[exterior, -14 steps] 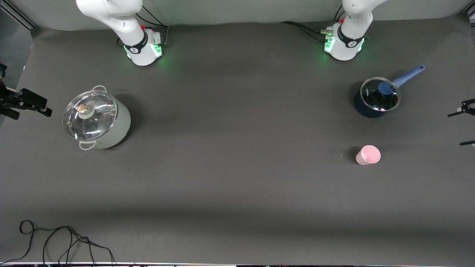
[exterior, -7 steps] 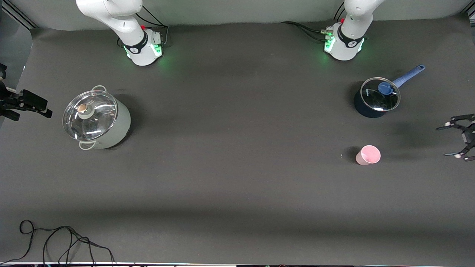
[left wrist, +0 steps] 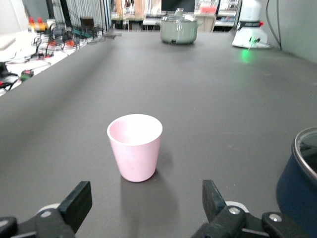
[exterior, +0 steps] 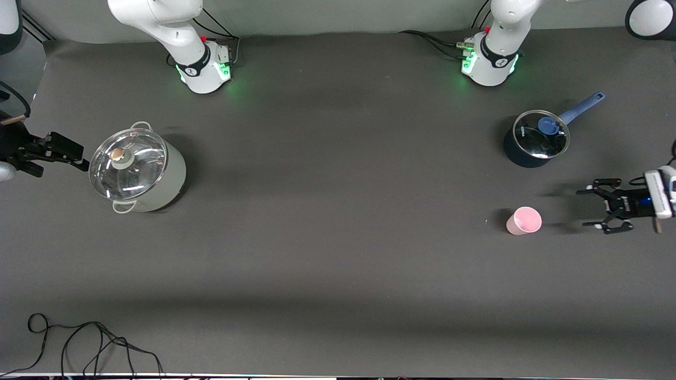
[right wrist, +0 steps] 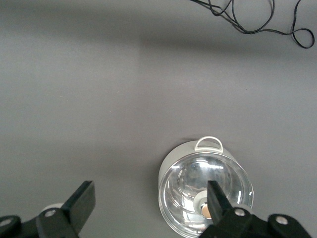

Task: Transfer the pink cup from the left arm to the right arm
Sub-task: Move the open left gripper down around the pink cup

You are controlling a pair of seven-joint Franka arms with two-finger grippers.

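1. Standing upright on the table (exterior: 338,253), the pink cup (exterior: 524,220) sits nearer the front camera than the blue-handled saucepan (exterior: 536,138).
2. My left gripper (exterior: 595,208) hangs low beside the cup, fingers spread, grasping nothing.
3. My right gripper (exterior: 79,158) waits high above the lidded grey pot (exterior: 136,171), fingers spread.

No legible text, label, brand, number or sign appears in any view. A small white marking sits on the rim of the blue-handled saucepan's glass lid (exterior: 541,134), too small to read. Each robot base carries a dark band with a small white emblem (exterior: 191,71), not readable as characters
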